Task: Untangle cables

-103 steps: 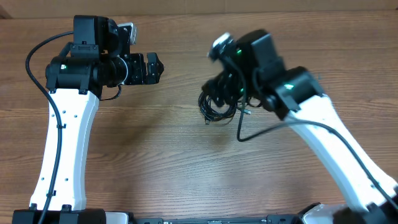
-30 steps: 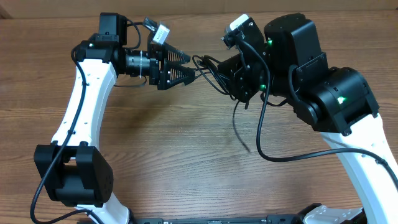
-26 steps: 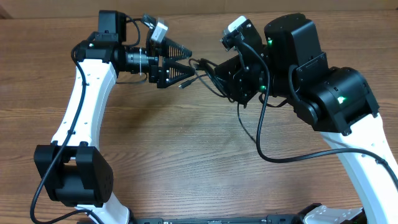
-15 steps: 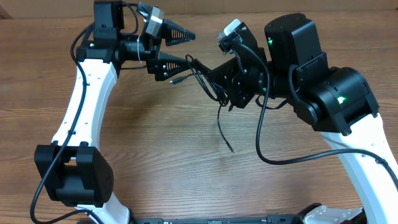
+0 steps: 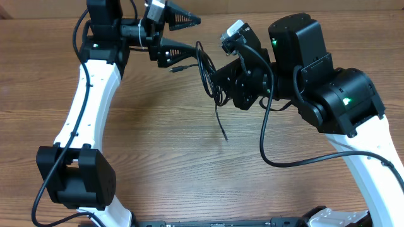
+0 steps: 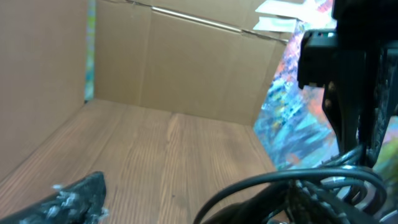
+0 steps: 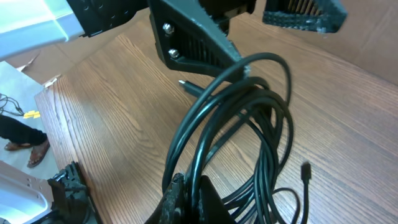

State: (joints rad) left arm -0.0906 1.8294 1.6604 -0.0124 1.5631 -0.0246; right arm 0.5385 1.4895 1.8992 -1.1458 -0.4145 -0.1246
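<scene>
The cables (image 5: 207, 72) form a tangle of thin black loops hanging above the wooden table (image 5: 158, 145). My right gripper (image 5: 238, 85) is shut on the bundle; in the right wrist view its fingers (image 7: 186, 196) pinch several strands of the cables (image 7: 249, 118). One loose end (image 5: 221, 129) dangles down, and a small plug (image 5: 178, 67) sticks out to the left. My left gripper (image 5: 196, 33) is open near the table's far edge, jaws wide apart. Its lower finger (image 7: 193, 37) touches the top of the outermost loop. In the left wrist view the cables (image 6: 280, 186) fill the lower right.
A cardboard wall (image 6: 186, 62) stands along the table's far side. The bulky right arm (image 5: 328, 82) fills the right half, with its own thick wire (image 5: 297, 157) looping below. The left arm's base (image 5: 76, 183) sits at the front left.
My left gripper has risen and moved toward the far edge, jaws still wide. The cable bundle hangs from my right gripper, and the dangling end shifted left.
</scene>
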